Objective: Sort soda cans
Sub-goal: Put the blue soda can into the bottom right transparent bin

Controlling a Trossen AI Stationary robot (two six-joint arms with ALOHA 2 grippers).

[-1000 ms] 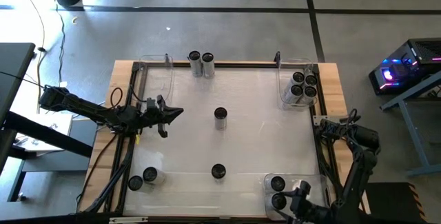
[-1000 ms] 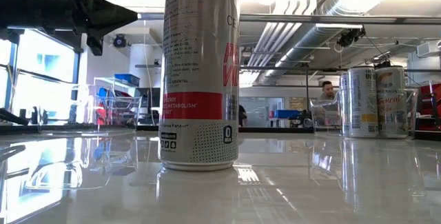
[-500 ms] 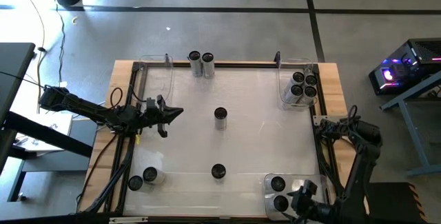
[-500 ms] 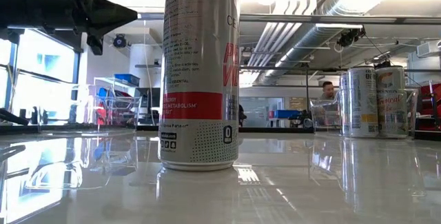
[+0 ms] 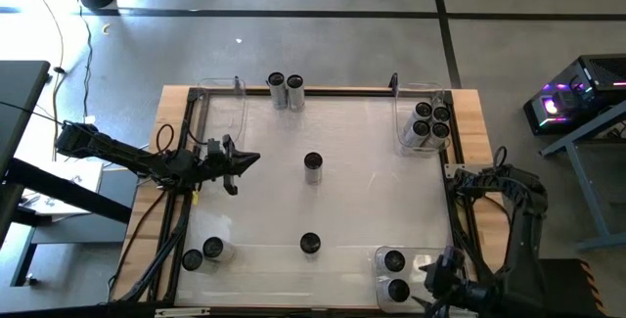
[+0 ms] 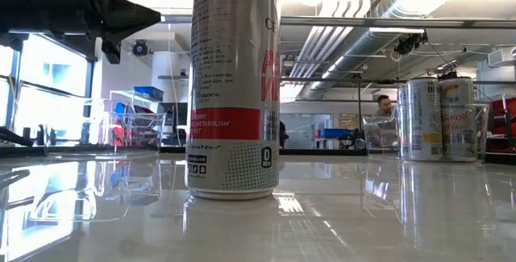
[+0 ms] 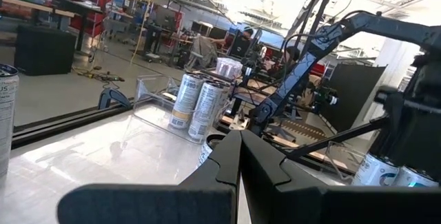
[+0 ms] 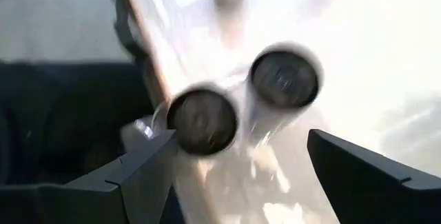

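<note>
The table [image 5: 323, 176] is a pale glossy sheet framed by wood, with clear bins at its corners as the high view shows it. The bin at 2 o'clock [image 5: 437, 92] holds 4 soda cans [image 5: 428, 122] packed together; the bin at 5 o'clock [image 5: 430, 257] holds 2 cans [image 5: 394, 273], one beside the other. The bin at 11 o'clock [image 5: 223, 98] has 2 cans [image 5: 286, 90] standing just beside it, outside its wall.

The left arm reaches in from 9 o'clock, and the left gripper [image 5: 246, 160] hangs over the table's left part with its fingers pressed together on nothing (the left wrist view shows them meeting in a single point).

The right gripper [image 5: 442, 277] sits at 5 o'clock, above the right part of the bin with 2 cans, fingers spread wide and clear of both tops in the right wrist view.

1 can [image 5: 313, 166] stands alone near the table's middle, another [image 5: 309, 245] at 6 o'clock, and 2 more [image 5: 202, 253] touch side by side at 7 o'clock.
</note>
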